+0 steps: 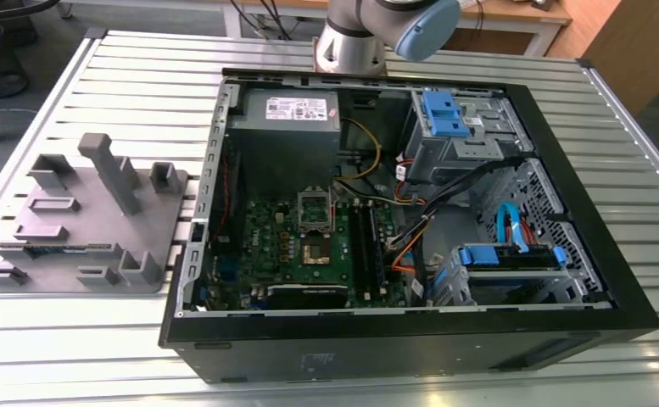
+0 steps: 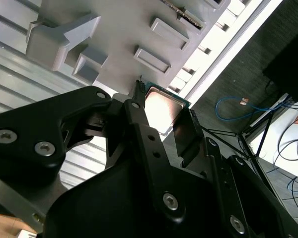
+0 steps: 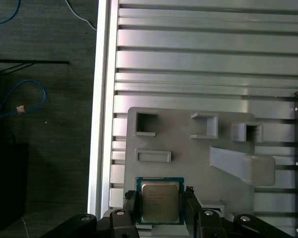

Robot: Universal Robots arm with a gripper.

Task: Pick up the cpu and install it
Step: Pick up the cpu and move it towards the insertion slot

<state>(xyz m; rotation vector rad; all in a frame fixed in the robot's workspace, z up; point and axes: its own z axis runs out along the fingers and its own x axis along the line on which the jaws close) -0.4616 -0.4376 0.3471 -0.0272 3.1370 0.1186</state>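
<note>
Gripper (image 3: pixel 160 198) clamping cpu (image 3: pixel 160 202) by 2 edges, above grey holder tray (image 3: pixel 184 145)

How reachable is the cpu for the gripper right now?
Probably yes, it seems to be gripping it. In the first wrist view the gripper has its fingers against two opposite edges of the cpu, with nothing in between. The grey holder tray lies behind.

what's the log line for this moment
stage: pick | gripper: shut on cpu, one finger on each of two opposite edges | place: at edge of grey holder tray | install: not done
</note>
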